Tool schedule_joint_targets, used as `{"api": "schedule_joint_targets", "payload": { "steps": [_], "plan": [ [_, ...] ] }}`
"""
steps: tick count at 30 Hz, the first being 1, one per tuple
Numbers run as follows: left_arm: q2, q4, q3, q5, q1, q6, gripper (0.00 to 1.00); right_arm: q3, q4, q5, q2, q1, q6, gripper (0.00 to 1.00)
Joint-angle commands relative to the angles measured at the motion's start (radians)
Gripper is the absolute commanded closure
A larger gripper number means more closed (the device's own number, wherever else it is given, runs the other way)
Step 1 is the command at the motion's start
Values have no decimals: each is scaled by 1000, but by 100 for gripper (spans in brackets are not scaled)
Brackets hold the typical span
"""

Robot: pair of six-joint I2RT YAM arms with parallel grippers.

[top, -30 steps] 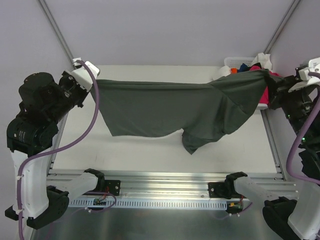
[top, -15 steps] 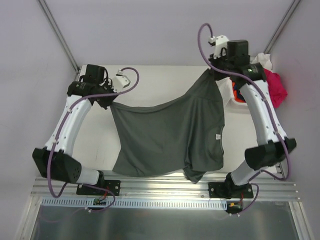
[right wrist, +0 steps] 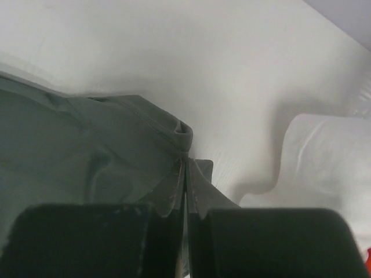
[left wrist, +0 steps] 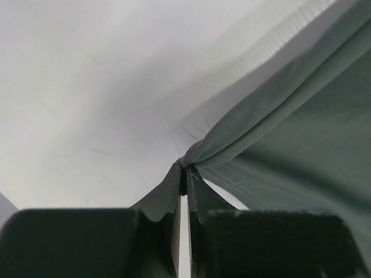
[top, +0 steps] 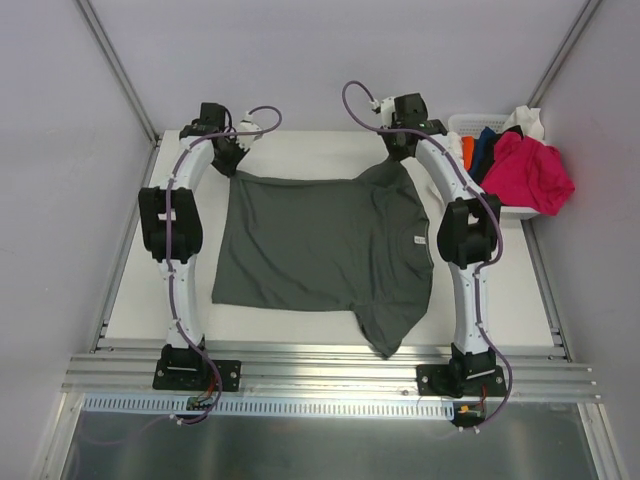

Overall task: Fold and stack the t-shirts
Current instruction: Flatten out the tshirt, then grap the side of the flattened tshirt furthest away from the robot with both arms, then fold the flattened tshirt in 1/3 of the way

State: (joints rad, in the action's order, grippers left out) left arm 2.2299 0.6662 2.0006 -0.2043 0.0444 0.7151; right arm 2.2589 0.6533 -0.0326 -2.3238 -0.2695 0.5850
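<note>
Top view: held the charcoal t-shirt (top: 320, 250) by its far edge, left gripper (top: 232, 166) on the far-left hem corner, right gripper (top: 392, 160) on the far-right shoulder. Spread out with its far edge held up off the table (top: 300, 145), reaching from both grips back toward the arm bases, long axis left to right, collar at the right, one sleeve trailing at the near edge.

Left wrist view: jaws pinched tight on bunched hem, cloth running off to the right.

Right wrist view: jaws closed on a fold, cloth lying to the left.

Judged equally near, each beside its own corner.
</note>
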Motion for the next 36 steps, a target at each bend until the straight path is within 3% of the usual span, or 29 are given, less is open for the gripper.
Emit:
{"api": "schedule_joint_targets", "payload": {
  "steps": [1,5,12,22,36],
  "plan": [
    [78,-37,214,35,-5,30,100,51,-148,-94,-14,16,42,99],
    [142,-79,268,69,-5,40,100,33,-236,-110,-35,27,27,100],
    [119,-112,218,80,-5,0,100,51,-222,-107,-52,41,-16,99],
    [-88,-123,-32,80,-8,-29,100,-111,-115,-4,145,12,-65,99],
    [-194,-132,-146,62,-38,-36,100,-294,-54,19,310,-96,-79,99]
  ]
}}
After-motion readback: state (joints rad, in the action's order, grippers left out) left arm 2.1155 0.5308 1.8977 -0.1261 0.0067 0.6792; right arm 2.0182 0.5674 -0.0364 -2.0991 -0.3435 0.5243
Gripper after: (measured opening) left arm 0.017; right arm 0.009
